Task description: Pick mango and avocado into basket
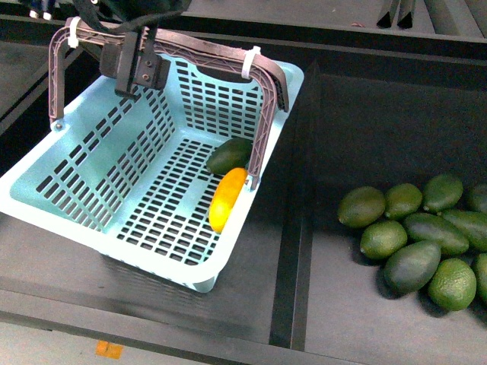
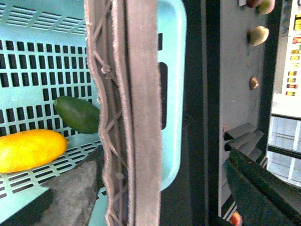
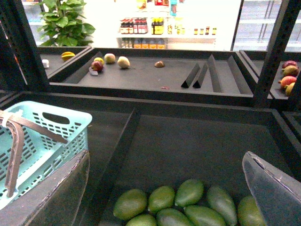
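Observation:
The teal basket stands in the left bin. Inside it, against the right wall, the yellow mango lies with the dark green avocado just behind it. Both also show in the left wrist view, mango and avocado. My left gripper hovers open at the basket's back rim. Its fingers stand either side of the raised brown handles without closing on them. My right gripper is open and empty above the avocado pile; it is out of the front view.
Several loose avocados lie piled in the right bin, seen also in the right wrist view. A black divider separates the two bins. A back shelf holds other fruit and black wedge dividers.

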`<state>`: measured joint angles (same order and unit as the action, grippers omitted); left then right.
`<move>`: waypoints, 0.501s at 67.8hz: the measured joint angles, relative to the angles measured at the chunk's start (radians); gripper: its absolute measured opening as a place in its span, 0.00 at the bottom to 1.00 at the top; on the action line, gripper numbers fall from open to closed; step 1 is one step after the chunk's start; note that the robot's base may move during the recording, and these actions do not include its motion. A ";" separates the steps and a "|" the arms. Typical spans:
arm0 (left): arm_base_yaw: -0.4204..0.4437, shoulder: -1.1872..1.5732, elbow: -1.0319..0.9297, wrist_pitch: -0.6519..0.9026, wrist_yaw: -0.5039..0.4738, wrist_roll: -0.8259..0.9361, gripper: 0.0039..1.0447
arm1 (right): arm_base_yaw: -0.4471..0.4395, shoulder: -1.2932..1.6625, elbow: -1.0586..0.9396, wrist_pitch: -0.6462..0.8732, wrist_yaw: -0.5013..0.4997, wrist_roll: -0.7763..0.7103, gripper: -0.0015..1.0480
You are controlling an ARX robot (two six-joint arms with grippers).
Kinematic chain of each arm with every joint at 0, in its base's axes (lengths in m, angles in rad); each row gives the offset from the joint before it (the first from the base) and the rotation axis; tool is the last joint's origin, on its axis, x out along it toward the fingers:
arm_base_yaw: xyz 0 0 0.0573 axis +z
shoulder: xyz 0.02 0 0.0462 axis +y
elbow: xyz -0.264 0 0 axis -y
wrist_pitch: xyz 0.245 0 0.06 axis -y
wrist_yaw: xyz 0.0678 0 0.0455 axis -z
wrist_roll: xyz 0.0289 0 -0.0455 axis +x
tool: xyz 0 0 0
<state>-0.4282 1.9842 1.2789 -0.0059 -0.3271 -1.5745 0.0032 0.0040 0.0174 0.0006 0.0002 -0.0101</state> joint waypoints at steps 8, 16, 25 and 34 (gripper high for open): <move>-0.015 -0.101 -0.079 -0.048 -0.079 -0.043 0.92 | 0.000 0.000 0.000 0.000 0.000 0.000 0.92; -0.043 -0.203 -0.128 -0.242 -0.186 -0.103 0.92 | 0.000 0.000 0.000 0.000 0.000 0.000 0.92; -0.075 -0.275 -0.106 -0.424 -0.256 -0.134 0.92 | 0.000 0.000 0.000 0.000 0.000 0.000 0.92; -0.035 -0.387 -0.434 0.286 -0.103 0.492 0.70 | 0.000 0.000 0.000 0.000 0.001 0.000 0.92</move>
<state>-0.4633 1.5974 0.8444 0.2806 -0.4297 -1.0821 0.0032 0.0044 0.0174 0.0002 0.0010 -0.0101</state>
